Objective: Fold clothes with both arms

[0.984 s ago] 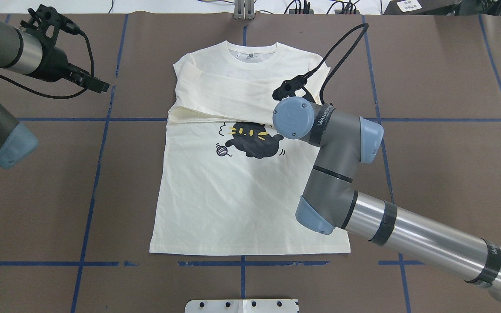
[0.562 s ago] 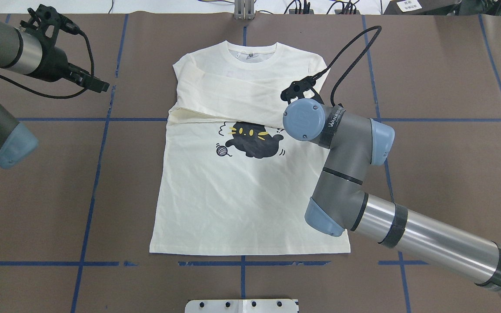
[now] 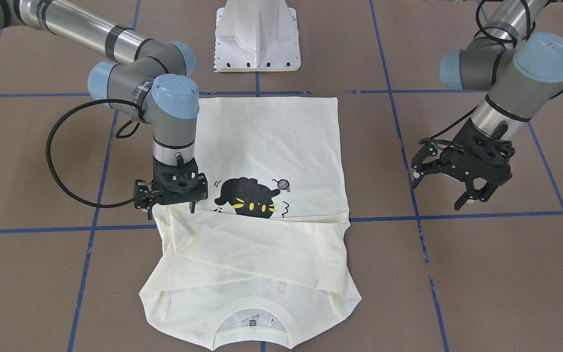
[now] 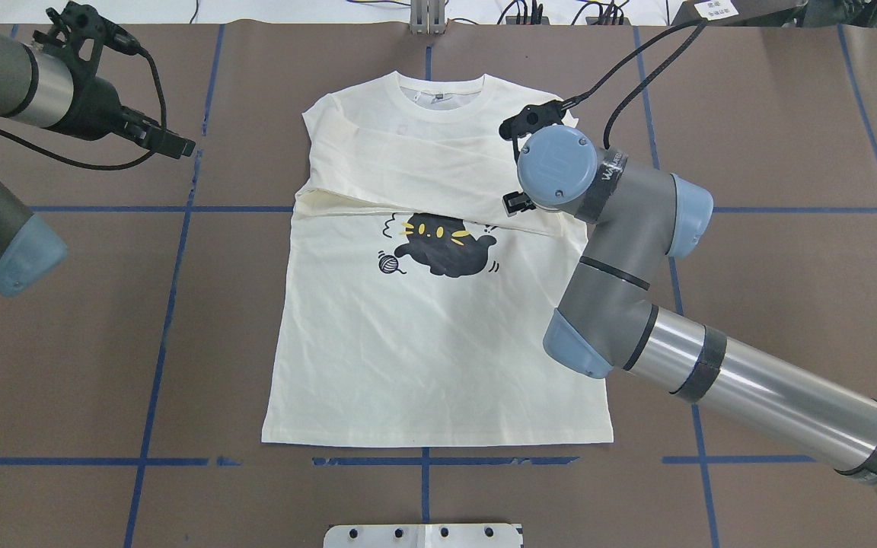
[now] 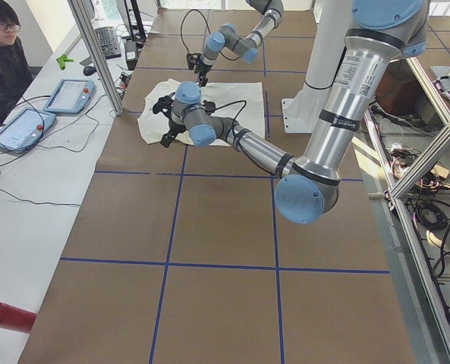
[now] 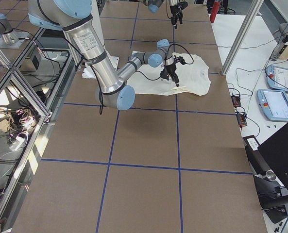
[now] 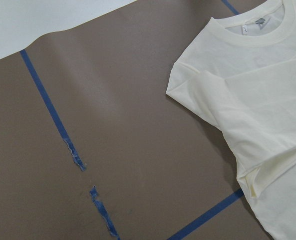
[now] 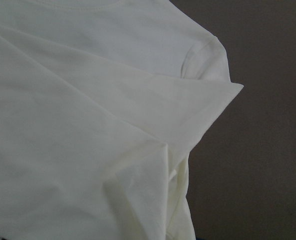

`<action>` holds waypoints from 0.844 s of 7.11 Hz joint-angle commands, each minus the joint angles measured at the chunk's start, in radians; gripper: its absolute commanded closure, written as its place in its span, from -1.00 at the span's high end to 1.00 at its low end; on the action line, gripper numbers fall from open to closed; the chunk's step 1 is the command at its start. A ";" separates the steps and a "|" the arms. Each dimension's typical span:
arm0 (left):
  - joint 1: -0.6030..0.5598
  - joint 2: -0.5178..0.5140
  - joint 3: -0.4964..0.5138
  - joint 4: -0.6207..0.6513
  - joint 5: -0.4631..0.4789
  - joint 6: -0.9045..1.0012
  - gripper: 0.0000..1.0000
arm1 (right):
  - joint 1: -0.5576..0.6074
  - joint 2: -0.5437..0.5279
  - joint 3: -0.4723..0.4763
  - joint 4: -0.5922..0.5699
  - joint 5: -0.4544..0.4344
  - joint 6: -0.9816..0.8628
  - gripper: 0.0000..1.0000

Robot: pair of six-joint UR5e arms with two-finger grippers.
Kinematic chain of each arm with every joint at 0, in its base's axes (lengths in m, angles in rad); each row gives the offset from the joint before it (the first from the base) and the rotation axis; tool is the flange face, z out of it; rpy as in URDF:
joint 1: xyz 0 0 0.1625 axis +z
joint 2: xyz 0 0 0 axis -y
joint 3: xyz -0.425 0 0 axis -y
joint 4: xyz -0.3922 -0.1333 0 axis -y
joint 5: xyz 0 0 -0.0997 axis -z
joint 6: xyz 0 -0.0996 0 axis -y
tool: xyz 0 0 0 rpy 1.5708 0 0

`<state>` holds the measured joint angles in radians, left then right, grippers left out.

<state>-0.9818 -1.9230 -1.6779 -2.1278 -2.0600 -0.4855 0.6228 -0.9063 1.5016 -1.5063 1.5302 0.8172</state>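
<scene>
The cream long-sleeved shirt (image 4: 423, 342) lies flat on the brown-covered table (image 4: 789, 304). Its print side is up, its collar (image 4: 442, 95) is on the far side from the robot, and its hem is nearest the white pedestal base (image 4: 423, 535). Both sleeves are folded in across the chest. They form a layered band (image 4: 408, 171) that runs from one side seam to the other just above the black cat print (image 4: 442, 247) and covers its top edge. Blue tape lines (image 4: 157, 335) cross the table around the shirt.

The right gripper (image 3: 171, 210) points down at a slant over the shirt's side edge on the robot's right, where the sleeve fold turns back. Its jaws stand parted and no cloth is pinched between them. I cannot tell whether the black fingertips press on the cloth or stop short of it. The right wrist camera is filled with overlapping cream layers and a shoulder corner against the dark table.

The left gripper (image 3: 450, 190) hangs above bare table, well apart from the shirt on the robot's left. Its fingers (image 3: 461, 201) are spread wide and hold nothing. Its wrist camera looks down on brown table and tape, with the shirt's collar and folded shoulder in the right part of its view.
</scene>
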 commanded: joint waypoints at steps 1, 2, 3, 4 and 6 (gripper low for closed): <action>0.000 -0.001 -0.006 0.002 0.001 -0.002 1.00 | 0.012 0.059 -0.099 0.008 0.008 0.047 1.00; 0.000 -0.004 -0.006 0.002 0.003 -0.002 1.00 | 0.018 0.108 -0.183 0.009 0.007 0.034 1.00; 0.000 -0.004 -0.006 0.002 0.003 -0.002 1.00 | 0.021 0.110 -0.192 0.008 0.004 0.025 1.00; 0.000 -0.004 -0.006 0.002 0.003 -0.002 1.00 | 0.021 0.112 -0.198 0.008 0.004 0.027 1.00; 0.000 -0.008 -0.006 0.002 0.003 -0.002 1.00 | 0.021 0.112 -0.239 0.005 -0.008 0.023 1.00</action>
<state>-0.9818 -1.9290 -1.6842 -2.1261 -2.0571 -0.4878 0.6438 -0.7963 1.2928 -1.5013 1.5315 0.8426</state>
